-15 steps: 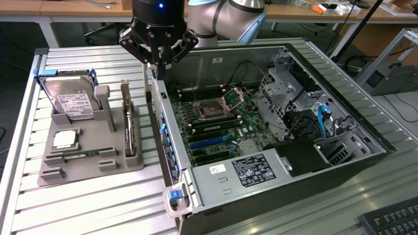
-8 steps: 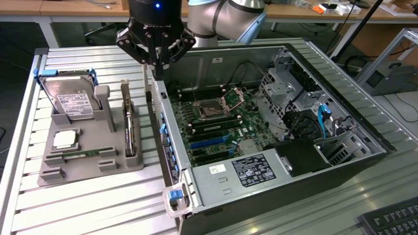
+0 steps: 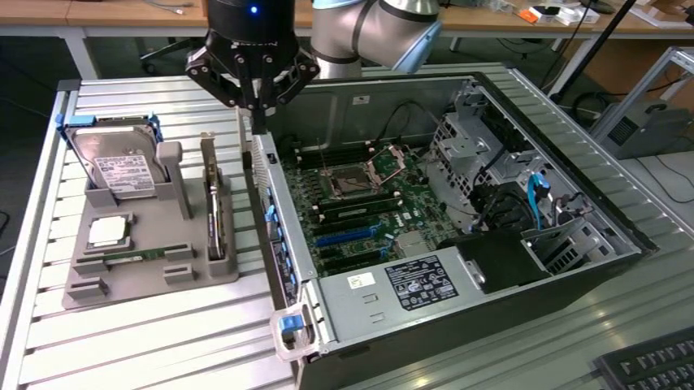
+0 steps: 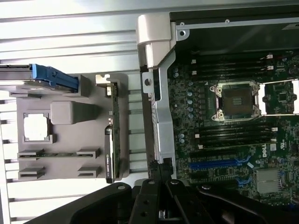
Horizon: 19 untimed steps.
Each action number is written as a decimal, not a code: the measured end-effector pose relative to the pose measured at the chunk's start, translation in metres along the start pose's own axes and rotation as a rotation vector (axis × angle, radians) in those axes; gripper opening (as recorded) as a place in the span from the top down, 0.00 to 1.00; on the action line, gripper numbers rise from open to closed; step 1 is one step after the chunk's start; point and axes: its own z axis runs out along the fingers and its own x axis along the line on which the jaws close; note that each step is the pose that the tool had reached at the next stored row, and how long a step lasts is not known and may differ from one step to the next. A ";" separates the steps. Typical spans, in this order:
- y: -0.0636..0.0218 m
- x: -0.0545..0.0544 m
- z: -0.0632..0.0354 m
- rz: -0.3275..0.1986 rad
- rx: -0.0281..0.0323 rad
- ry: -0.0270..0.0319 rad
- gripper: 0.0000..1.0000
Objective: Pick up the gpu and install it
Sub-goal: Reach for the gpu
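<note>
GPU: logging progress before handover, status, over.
Gripper shut, above case wall. The gpu upright in grey holder, untouched. Hard drive in same holder, apart from it.

The black gripper [image 3: 258, 110], its fingers drawn together, hangs over the rear wall of the open black computer case [image 3: 488, 333], whose green motherboard [image 3: 358, 203] lies bare. To the exterior view's left, the thin green-and-black gpu card [image 3: 219, 213] stands on edge in a grey plastic holder [image 3: 152, 280] on the slatted metal tabletop [image 3: 141, 341]. A silver labelled hard drive [image 3: 125, 169] is propped in the same holder beside it.
</note>
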 end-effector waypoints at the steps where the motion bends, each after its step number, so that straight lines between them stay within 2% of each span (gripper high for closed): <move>1: 0.0000 0.000 0.0000 0.000 0.0001 0.0001 0.89; 19: -0.0013 0.016 0.0001 0.000 0.0007 0.0000 0.89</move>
